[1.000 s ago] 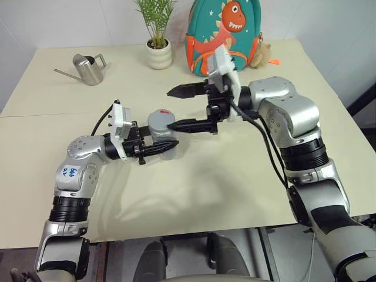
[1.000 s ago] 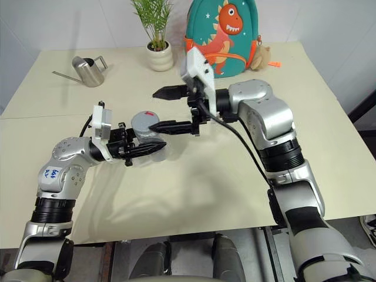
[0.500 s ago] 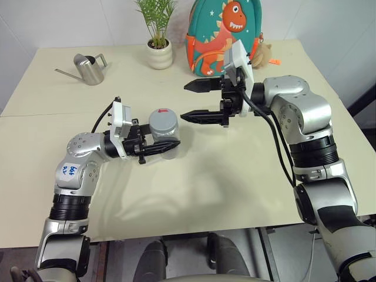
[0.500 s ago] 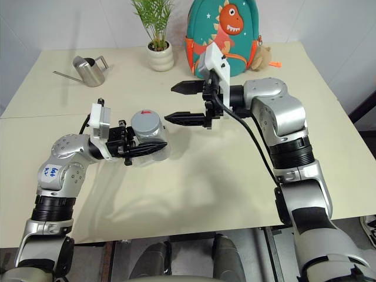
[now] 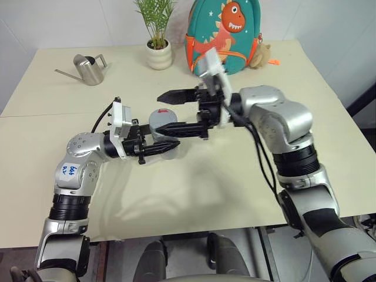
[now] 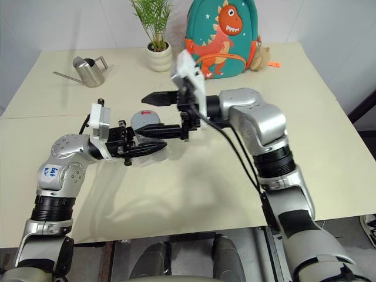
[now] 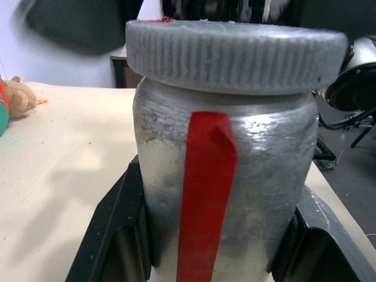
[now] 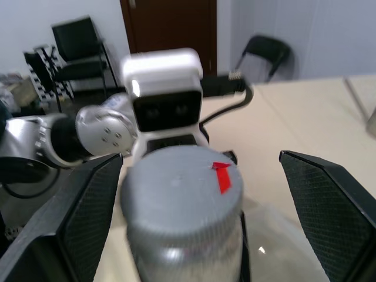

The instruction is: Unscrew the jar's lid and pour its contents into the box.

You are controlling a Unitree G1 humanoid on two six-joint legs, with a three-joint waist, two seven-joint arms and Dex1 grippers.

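My left gripper (image 5: 160, 142) is shut on the jar (image 7: 223, 176), a greyish cylinder with a red tape strip, and holds it upright above the table. The grey ribbed lid (image 5: 160, 116) with a small red mark (image 8: 222, 175) sits on the jar's mouth. My right gripper (image 5: 162, 113) reaches in from the right, level and open. One finger stands on the far side of the lid and one on the near side, with a gap to each. A faint clear shape on the table below the jar may be the box (image 8: 269, 234). The contents are hidden behind the cloudy wall.
A steel watering can (image 5: 89, 69) stands at the back left. A white plant pot (image 5: 159, 54), a green dinosaur backpack (image 5: 226, 35) and a small plush toy (image 5: 264, 54) line the back. A seam crosses the table (image 5: 47, 114) on the left.
My right gripper drew back to the right half a second ago, then came left again and now straddles the lid, still open. The left gripper and the jar have not moved.
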